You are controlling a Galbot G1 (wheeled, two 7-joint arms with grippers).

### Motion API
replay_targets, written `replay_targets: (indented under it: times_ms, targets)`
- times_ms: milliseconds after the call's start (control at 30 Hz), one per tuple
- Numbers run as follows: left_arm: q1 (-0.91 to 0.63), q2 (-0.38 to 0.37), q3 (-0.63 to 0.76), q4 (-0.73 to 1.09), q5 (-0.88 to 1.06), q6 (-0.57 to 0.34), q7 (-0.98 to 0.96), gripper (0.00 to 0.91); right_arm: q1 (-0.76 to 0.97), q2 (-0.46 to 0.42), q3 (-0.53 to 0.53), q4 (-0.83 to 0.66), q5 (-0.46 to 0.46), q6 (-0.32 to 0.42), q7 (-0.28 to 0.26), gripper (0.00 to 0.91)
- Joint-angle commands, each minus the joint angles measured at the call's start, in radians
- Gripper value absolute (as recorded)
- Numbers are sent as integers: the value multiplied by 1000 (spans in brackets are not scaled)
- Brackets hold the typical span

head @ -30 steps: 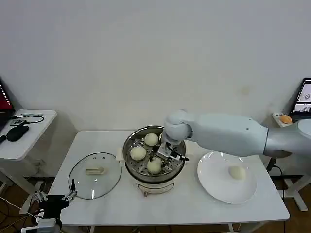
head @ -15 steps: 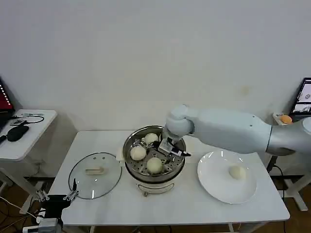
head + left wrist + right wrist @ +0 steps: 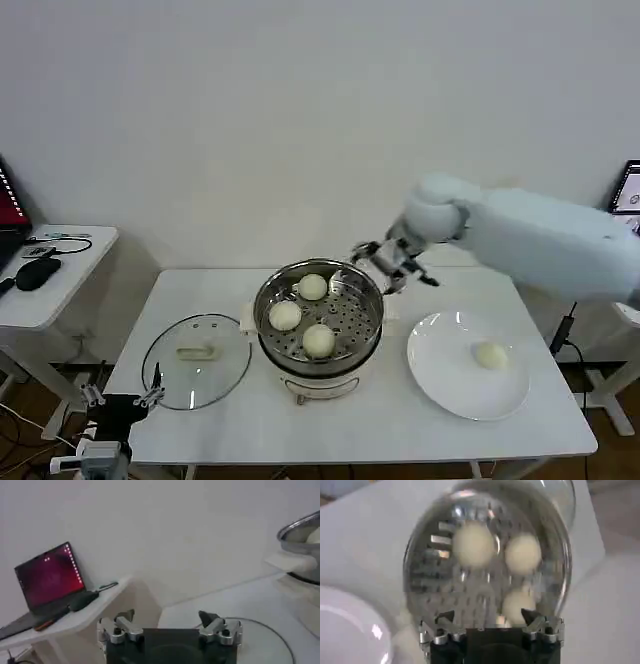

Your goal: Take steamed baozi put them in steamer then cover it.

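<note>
You see the right wrist view smeared by blur: the steamer (image 3: 487, 560) and its three baozi (image 3: 474, 544) have soft outlines, and the plate (image 3: 350, 630) is cut off by the edge. In the left wrist view the steamer (image 3: 302, 535) runs off the frame, and the cover (image 3: 265, 642) sits partly hidden behind the left gripper (image 3: 170, 625).

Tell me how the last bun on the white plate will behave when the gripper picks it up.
The steamed baozi looks round and smooth, so it may roll on the flat plate if nudged. It is likely soft dough, so a firm squeeze could dent it. Being small, it is probably light for the open right gripper.
</note>
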Motion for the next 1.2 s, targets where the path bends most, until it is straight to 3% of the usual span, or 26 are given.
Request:
replay_targets:
  times_ms: [33, 67, 267, 400, 467, 600, 867, 1200]
  targets:
    - [-33, 30, 40, 12, -1, 3, 4, 907, -247, -448, 197, 89, -30, -137, 1, 907]
    - [-37, 33, 42, 15, -2, 4, 4, 907, -326, -471, 273, 92, -40, -134, 3, 907]
    - [-41, 45, 55, 25, -1, 2, 7, 907, -529, -510, 378, 66, -73, -134, 27, 907]
    - [-41, 46, 54, 31, -1, 2, 6, 907, -662, -491, 487, 18, -84, -149, 47, 907]
    - [-38, 47, 54, 34, 0, 1, 6, 907, -776, -468, 607, -12, -106, -149, 46, 907]
    - [-34, 48, 50, 41, 2, -1, 6, 907, -891, -420, 690, -49, -116, -162, 55, 907]
    - [-16, 51, 36, 41, 3, -3, 6, 907, -934, -316, 712, -139, -139, -181, 64, 907]
    - [-4, 46, 24, 32, 6, -4, 4, 907, -857, -220, 648, -243, -132, -166, 64, 907]
